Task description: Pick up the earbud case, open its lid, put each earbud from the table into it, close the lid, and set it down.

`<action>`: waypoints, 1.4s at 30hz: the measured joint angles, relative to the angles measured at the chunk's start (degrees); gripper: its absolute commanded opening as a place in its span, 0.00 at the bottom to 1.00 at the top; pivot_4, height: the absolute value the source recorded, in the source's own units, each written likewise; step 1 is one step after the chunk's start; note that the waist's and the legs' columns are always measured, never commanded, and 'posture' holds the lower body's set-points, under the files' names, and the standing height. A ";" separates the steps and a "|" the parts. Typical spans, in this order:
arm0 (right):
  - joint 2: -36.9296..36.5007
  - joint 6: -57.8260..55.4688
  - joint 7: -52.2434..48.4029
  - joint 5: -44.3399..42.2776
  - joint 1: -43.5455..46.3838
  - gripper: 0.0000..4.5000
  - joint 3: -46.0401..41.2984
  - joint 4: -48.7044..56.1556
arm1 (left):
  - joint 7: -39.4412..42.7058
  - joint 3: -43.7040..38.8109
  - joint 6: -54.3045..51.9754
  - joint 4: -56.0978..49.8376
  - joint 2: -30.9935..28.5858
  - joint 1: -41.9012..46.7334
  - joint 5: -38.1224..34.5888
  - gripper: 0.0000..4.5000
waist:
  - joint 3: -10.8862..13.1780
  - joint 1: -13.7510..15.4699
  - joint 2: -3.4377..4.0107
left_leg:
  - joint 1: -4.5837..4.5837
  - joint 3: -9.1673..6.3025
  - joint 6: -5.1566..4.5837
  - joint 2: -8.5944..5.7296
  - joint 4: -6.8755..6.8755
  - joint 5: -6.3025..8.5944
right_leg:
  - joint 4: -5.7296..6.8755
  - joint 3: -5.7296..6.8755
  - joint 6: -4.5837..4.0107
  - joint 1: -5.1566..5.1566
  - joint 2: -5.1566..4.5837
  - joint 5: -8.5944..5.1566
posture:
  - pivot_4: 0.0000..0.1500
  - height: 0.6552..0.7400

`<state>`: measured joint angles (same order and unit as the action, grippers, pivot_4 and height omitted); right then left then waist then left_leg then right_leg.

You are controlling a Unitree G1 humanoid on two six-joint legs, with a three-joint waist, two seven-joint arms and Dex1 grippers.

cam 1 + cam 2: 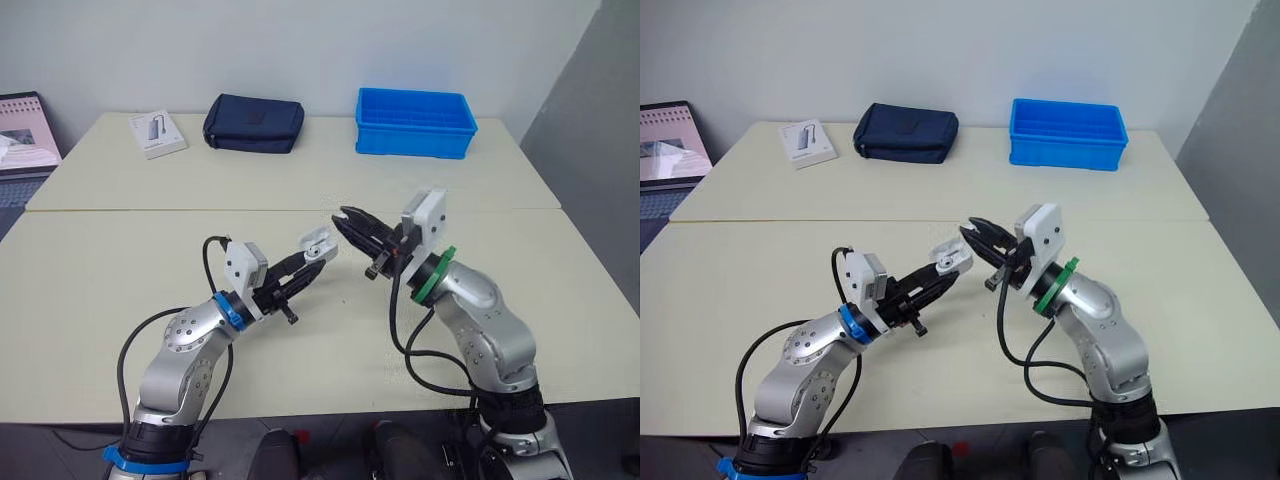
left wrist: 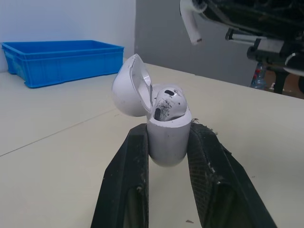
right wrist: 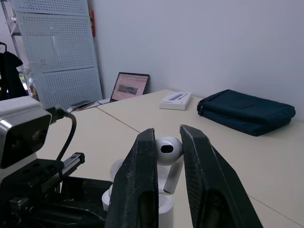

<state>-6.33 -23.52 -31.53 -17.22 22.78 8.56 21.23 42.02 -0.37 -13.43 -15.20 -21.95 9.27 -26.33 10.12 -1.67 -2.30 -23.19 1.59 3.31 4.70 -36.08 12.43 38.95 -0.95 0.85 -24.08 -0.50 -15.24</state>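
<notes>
My left gripper is shut on the white earbud case, held above the table's middle with its lid hinged open. One earbud sits inside the case. My right gripper is shut on a second white earbud, stem pointing down, held just above and beside the open case. In the left wrist view that earbud hangs from the right gripper's fingers over the case.
A blue bin stands at the back right of the table. A dark blue pouch and a small white box lie at the back. A laptop sits at the far left.
</notes>
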 measured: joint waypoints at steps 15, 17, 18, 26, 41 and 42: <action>-10.55 3.69 -3.60 -0.46 -3.47 0.08 0.65 2.20 | 0.48 -0.12 -0.67 -0.12 -0.73 -1.56 -0.10 0.17 | 0.00 0.15 0.00 | -0.02 0.04 0.00 -0.01 0.00 0.00 | -0.08 -0.01 0.00 0.03 -0.04 0.00 | 1.00 0.99; -21.45 -0.15 -9.52 -2.55 -4.98 0.08 -1.02 4.70 | 1.29 -0.11 0.02 0.09 -1.31 -2.37 0.16 0.17 | 0.01 0.33 0.01 | -0.04 0.10 0.00 -0.06 -0.01 0.00 | -0.10 -0.02 -0.01 0.03 -0.12 -0.01 | 1.00 0.99; -27.34 -1.38 -13.20 -2.99 -6.23 0.08 -1.94 4.90 | 1.43 -0.23 0.38 0.11 -1.76 -2.62 0.30 0.17 | 0.00 0.38 0.00 | -0.02 0.10 0.00 -0.06 -0.01 0.00 | -0.13 0.01 -0.01 0.05 -0.14 -0.01 | 1.00 0.99; -52.29 3.44 -37.27 0.60 -8.89 0.08 0.46 -1.16 | 2.40 -0.04 1.54 0.08 -2.06 -3.15 0.95 0.17 | 0.01 -0.06 0.01 | 0.22 0.07 -0.01 -0.04 0.03 0.01 | -0.06 -0.07 -0.07 0.12 -0.04 -0.05 | 1.00 0.99; -51.63 14.44 -46.35 9.41 -8.17 0.08 7.27 -12.31 | 0.60 0.05 0.06 -4.84 -2.12 -6.67 1.32 0.17 | 0.02 -0.05 0.00 | 0.25 0.08 0.00 -0.06 0.00 0.00 | -0.07 -0.08 -0.05 0.20 -0.05 -0.05 | 1.00 0.99; -51.63 14.84 -46.55 9.45 -8.19 0.08 7.27 -12.51 | 0.37 0.04 -0.14 -4.93 -2.16 -6.72 1.32 0.17 | 0.02 -0.05 0.00 | 0.27 0.08 0.00 -0.07 0.00 0.00 | -0.07 -0.08 -0.05 0.23 -0.06 -0.05 | 1.00 0.99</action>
<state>-57.97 -8.68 -78.09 -7.77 14.59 15.82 8.72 42.39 -0.32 -13.57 -20.13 -24.11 2.55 -25.01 10.13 -1.71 -2.29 -22.92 1.67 3.31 4.64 -36.08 12.44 38.88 -1.03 0.80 -23.86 -0.55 -15.29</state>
